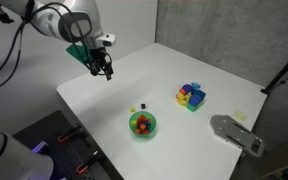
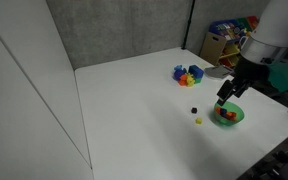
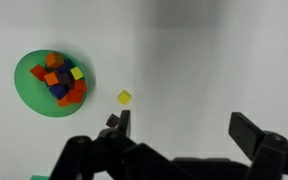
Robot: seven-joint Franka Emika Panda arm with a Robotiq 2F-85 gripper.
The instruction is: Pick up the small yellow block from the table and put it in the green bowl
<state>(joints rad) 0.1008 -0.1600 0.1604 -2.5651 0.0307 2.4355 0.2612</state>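
Note:
The small yellow block [image 3: 125,97] lies on the white table, just right of the green bowl [image 3: 52,82] in the wrist view. The bowl holds several coloured blocks. In both exterior views the yellow block [image 1: 141,104] [image 2: 198,121] lies close to the bowl [image 1: 143,125] [image 2: 229,115]. My gripper [image 3: 184,130] is open and empty, well above the table [image 1: 104,68] [image 2: 227,95]. In the wrist view the block lies just beyond my left fingertip.
A small dark block [image 3: 112,120] lies next to the yellow one, partly hidden by my left finger. A pile of coloured blocks [image 1: 191,96] [image 2: 188,74] sits further along the table. A grey device [image 1: 234,133] lies near the table edge.

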